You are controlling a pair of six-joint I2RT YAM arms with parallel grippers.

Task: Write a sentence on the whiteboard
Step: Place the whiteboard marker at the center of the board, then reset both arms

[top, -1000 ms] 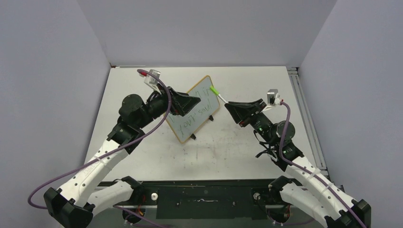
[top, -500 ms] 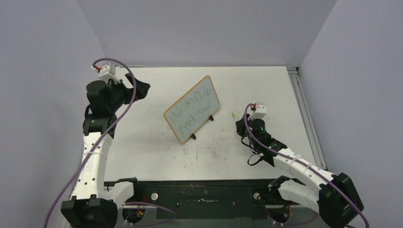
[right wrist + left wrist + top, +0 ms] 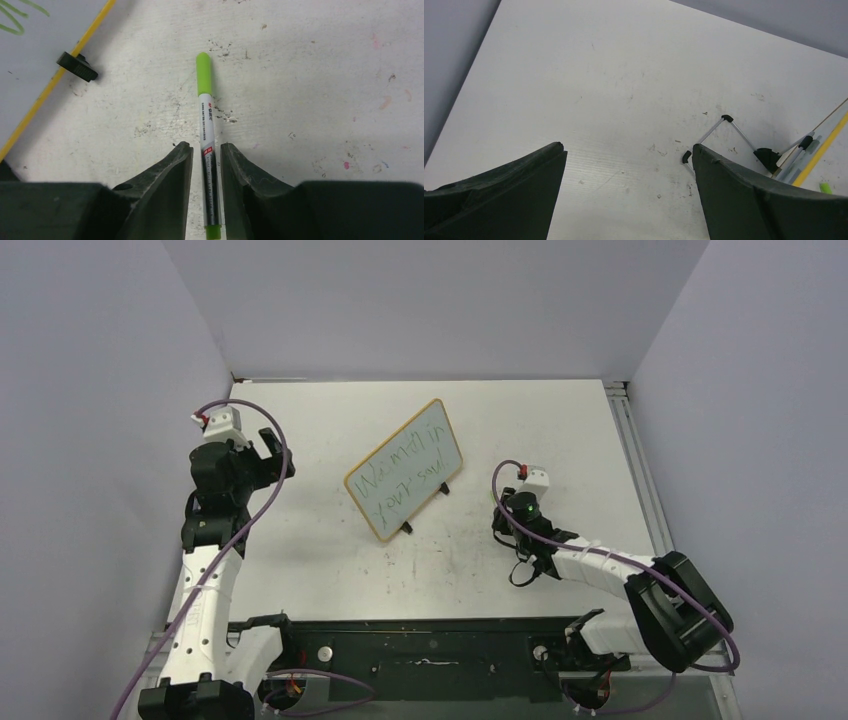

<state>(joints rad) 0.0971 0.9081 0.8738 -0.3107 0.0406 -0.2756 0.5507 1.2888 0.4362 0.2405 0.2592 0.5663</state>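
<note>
Plainly, green sentence [image 3: 404,453] across whiteboard [image 3: 449,446].

— What sort of place is this?
— A robotics lab test cell. Plain grey panels [image 3: 430,300] wall in the white table [image 3: 560,430] beyond and on both outer sides of the left gripper [image 3: 626,147] and right gripper [image 3: 206,146].
— What else shows it?
— Purple cables [image 3: 286,458] hang behind each gripper. A metal rail [image 3: 640,480] lies to the right of the right gripper, and the tabletop beneath it is scuffed and marker-stained.

The table [image 3: 560,420] is obstructed at its middle by the whiteboard [image 3: 405,468] on its feet [image 3: 406,529], a marker [image 3: 206,115] lying right of it; passage is left behind both.
</note>
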